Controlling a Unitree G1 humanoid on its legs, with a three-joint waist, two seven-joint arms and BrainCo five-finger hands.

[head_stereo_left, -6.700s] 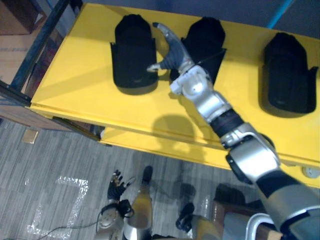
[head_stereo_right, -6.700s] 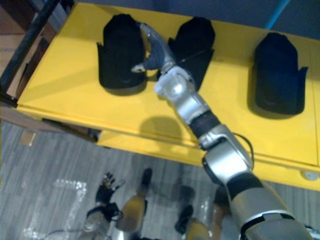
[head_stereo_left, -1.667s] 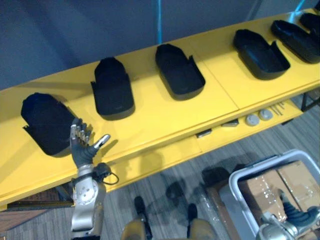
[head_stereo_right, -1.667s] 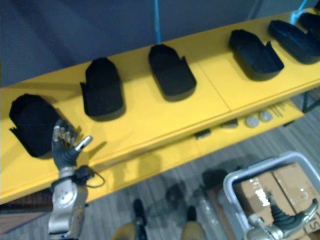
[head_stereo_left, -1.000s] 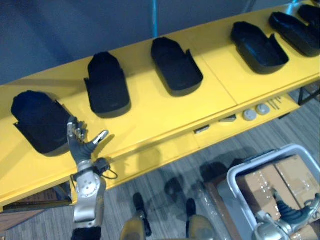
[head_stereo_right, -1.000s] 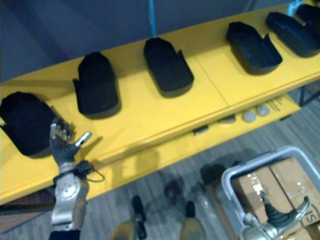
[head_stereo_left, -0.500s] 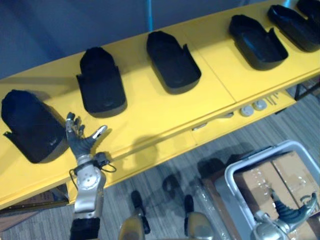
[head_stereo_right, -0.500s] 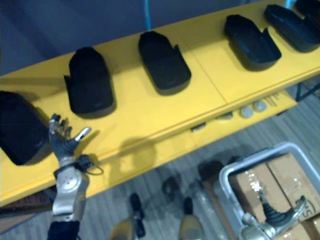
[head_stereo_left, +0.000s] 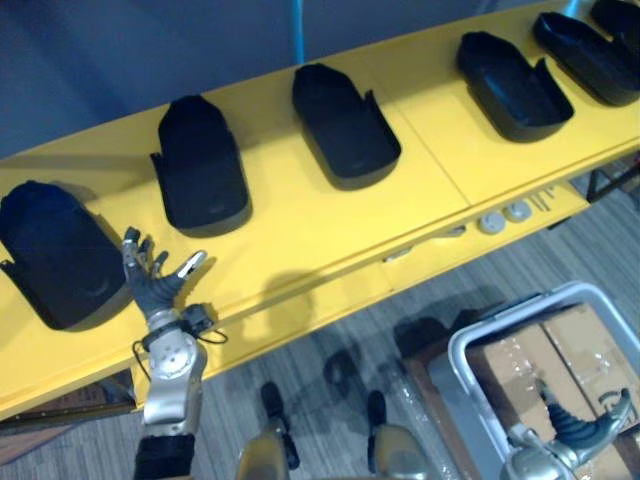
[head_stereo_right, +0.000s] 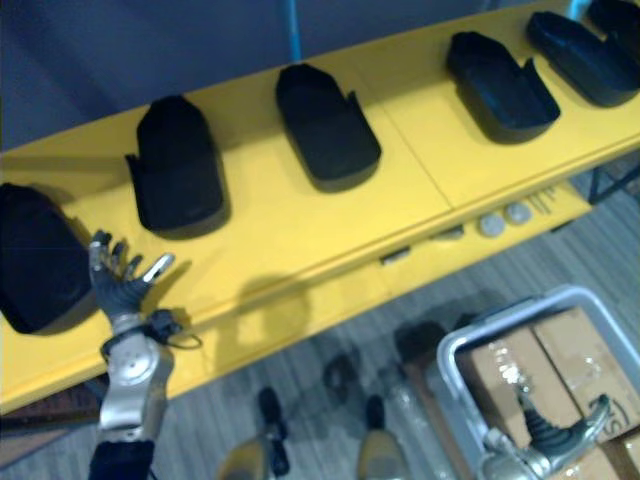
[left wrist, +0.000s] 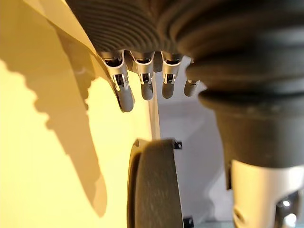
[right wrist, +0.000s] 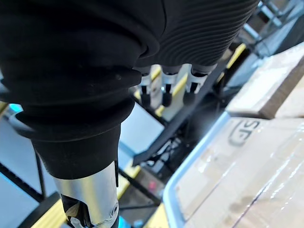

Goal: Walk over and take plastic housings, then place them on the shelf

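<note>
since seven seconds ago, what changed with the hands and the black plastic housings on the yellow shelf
The right hand, then reaching over the yellow shelf between two black plastic housings, has pulled back and hangs low by the grey-rimmed crate. The left hand, then lower and out past the shelf's front edge, is raised open beside the leftmost housing. Neither holds anything. The view shifted; the housings stay on the shelf.

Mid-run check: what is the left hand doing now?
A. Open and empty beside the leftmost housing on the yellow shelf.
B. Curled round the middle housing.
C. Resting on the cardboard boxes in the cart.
A: the left hand is spread open, holding nothing, next to the leftmost housing near the front edge of the yellow shelf.
</note>
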